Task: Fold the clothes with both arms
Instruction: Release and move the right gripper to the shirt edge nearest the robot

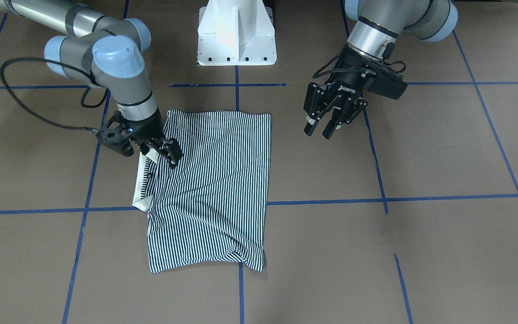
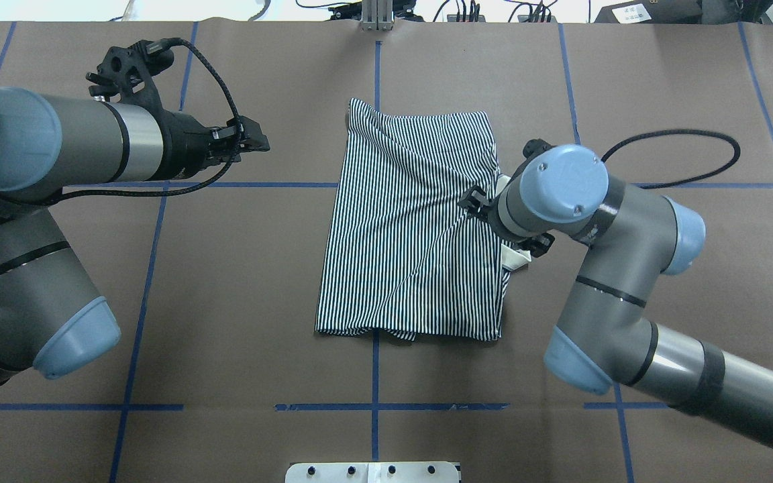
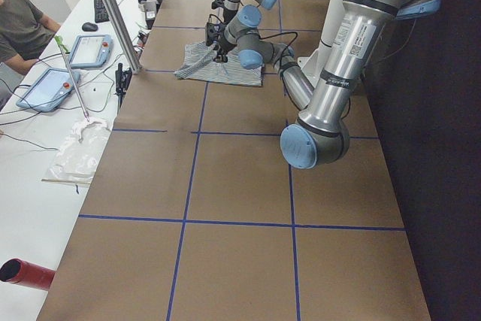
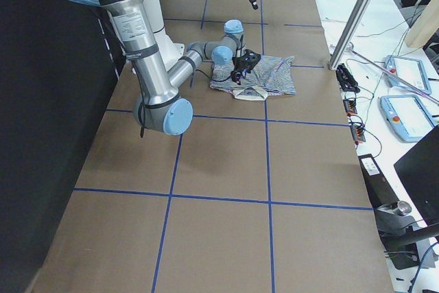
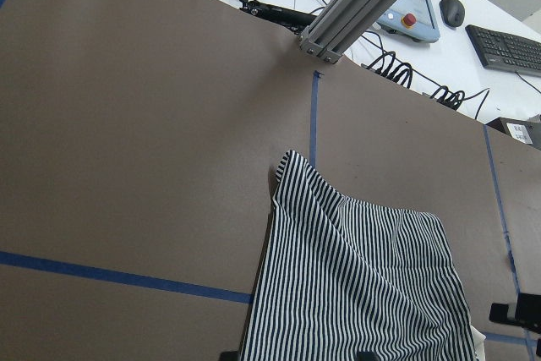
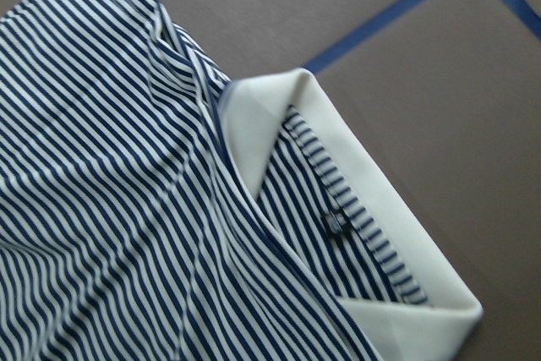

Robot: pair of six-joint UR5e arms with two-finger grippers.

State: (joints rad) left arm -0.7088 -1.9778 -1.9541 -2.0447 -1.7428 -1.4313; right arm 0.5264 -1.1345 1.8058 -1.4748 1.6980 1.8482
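Observation:
The navy-and-white striped polo shirt (image 1: pixel 214 189) lies folded into a narrow rectangle at the table's middle, and it also shows in the overhead view (image 2: pixel 413 235). Its white collar (image 1: pixel 142 184) sticks out on my right arm's side and shows close up in the right wrist view (image 6: pixel 372 200). My right gripper (image 1: pixel 164 155) is low over the shirt's edge by the collar, and its jaws look open. My left gripper (image 1: pixel 321 130) is open and empty. It hangs above bare table, well apart from the shirt, and shows in the overhead view too (image 2: pixel 259 142).
The white pedestal base (image 1: pixel 236 36) stands at the robot's side of the table. Blue tape lines (image 1: pixel 326 200) mark a grid on the brown tabletop. An operator's bench with tablets (image 3: pixel 90 50) runs along the far edge.

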